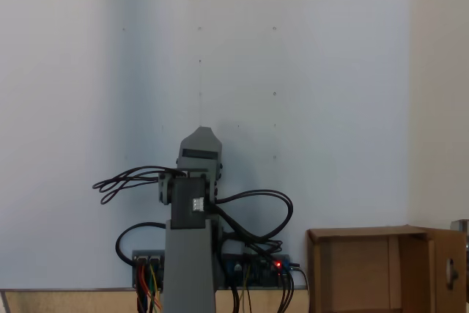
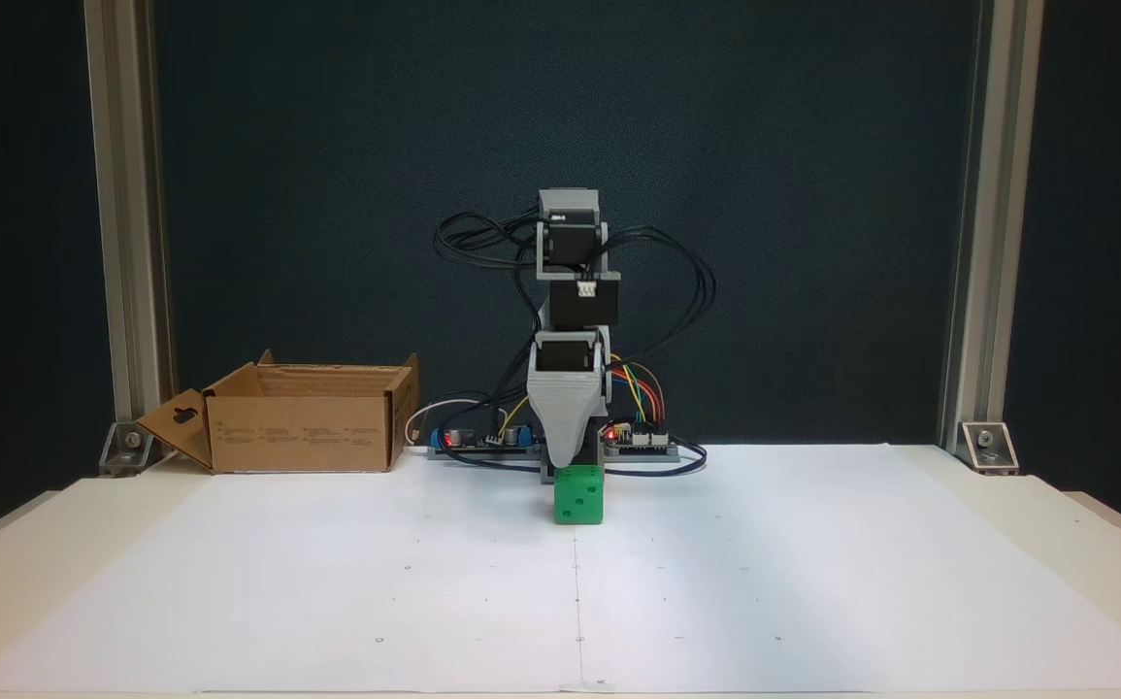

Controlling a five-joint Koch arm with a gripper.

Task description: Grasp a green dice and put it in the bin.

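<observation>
Green dice [image 2: 579, 495] on the white bench [image 2: 812, 582], directly beneath the downward-pointing fingers [image 2: 565, 464], tip right at its top rear edge. Finger opening impossible to tell: one behind the other. Bin [image 2: 303, 422] well off left in this fixed view.

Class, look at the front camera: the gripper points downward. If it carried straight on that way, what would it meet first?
Most likely the green dice, which sits directly beneath the gripper on the white paper. They may already touch; depth is unclear.
</observation>
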